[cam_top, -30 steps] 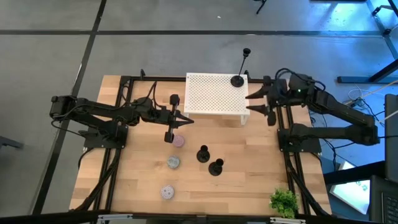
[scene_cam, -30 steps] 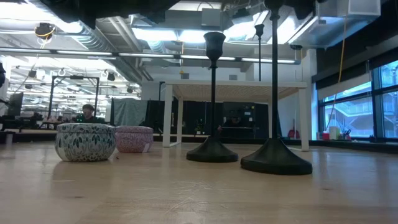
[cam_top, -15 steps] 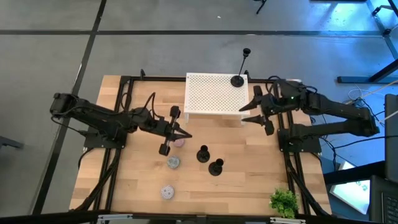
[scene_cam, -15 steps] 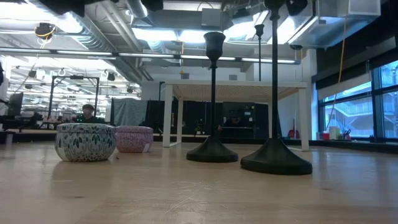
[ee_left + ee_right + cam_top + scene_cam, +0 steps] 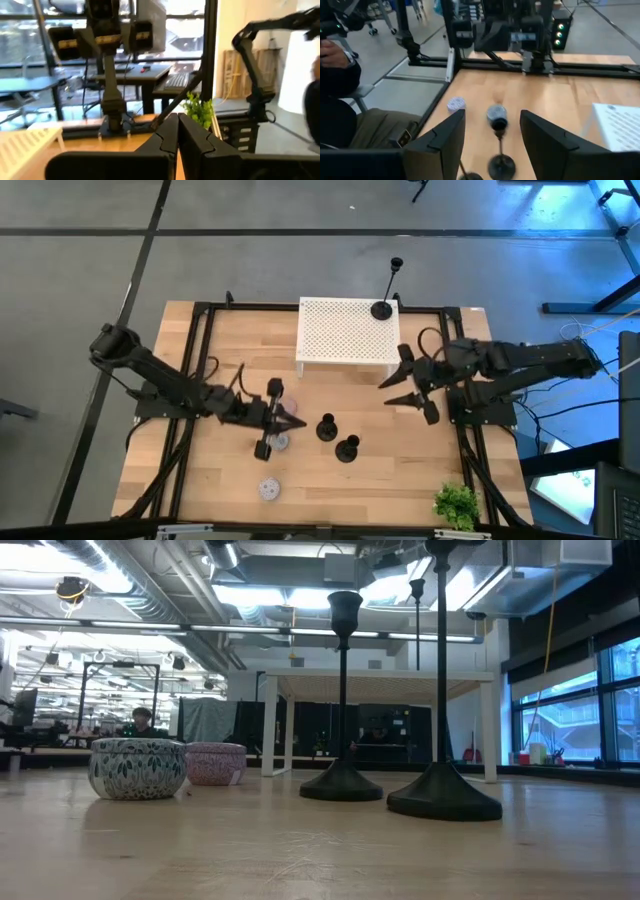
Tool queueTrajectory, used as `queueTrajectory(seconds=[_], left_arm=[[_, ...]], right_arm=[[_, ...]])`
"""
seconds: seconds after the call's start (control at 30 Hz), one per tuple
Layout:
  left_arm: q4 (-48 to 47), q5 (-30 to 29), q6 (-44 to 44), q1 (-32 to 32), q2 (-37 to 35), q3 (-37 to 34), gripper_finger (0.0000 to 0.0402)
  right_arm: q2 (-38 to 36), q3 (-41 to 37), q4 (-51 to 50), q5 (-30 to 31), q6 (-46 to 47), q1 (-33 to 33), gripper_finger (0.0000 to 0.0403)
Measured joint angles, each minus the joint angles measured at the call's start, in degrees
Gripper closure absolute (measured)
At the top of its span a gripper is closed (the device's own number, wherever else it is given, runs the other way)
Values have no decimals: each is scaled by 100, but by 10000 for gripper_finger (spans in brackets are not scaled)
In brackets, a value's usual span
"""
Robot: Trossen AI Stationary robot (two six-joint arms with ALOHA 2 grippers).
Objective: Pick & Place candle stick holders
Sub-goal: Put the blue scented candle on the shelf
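Two black candle stick holders stand on their round bases on the table's middle; the low view shows them side by side. A third, tall holder stands on the white perforated stand's far right corner. My right gripper is open and empty, in front of the stand, right of the two holders. Its wrist view shows one holder's top cup beyond the open fingers. My left gripper is shut and empty, just left of the two holders.
Three small round tins lie left of the holders: a pink one beside my left gripper, one under it, one near the front edge. A green plant stands at the near right corner. A seated person shows beyond the table.
My left gripper has gone toward the table's near edge and now points at the two holders, still shut. My right gripper has gone from beside the stand toward the near edge and a little left, toward the holders, still open. The holders have kept still.
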Motion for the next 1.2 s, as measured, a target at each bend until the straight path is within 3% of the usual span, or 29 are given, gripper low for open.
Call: queueTrajectory(seconds=[0.1, 0.3, 0.47, 0.67, 0.9, 1.03, 1.2], left_arm=[[-233, -772, -2, -495, 193, 284, 398], [-1721, -2363, -276, -1466, 517, 1129, 398], [-2886, -2958, -1068, -1958, 752, 1644, 398], [-4495, -3017, -3212, -2171, 758, 1807, 398], [-6622, -3006, -5607, -2184, 876, 1804, 398], [-7204, -2710, -6070, -2182, 1166, 1803, 397], [-7147, -1605, -6099, -2180, 1589, 1803, 397]], right_arm=[[182, 0, 334, 309, 187, 481, 210], [548, -2, 907, 814, 535, 1306, 210], [845, -2, 1288, 1416, 876, 1867, 210], [1209, -2, 1782, 2003, 1236, 2336, 210], [1543, -2, 2242, 2230, 1481, 2603, 210], [1677, -2, 2409, 2259, 1606, 2677, 210], [1796, -2, 2559, 2458, 1730, 2745, 210]])
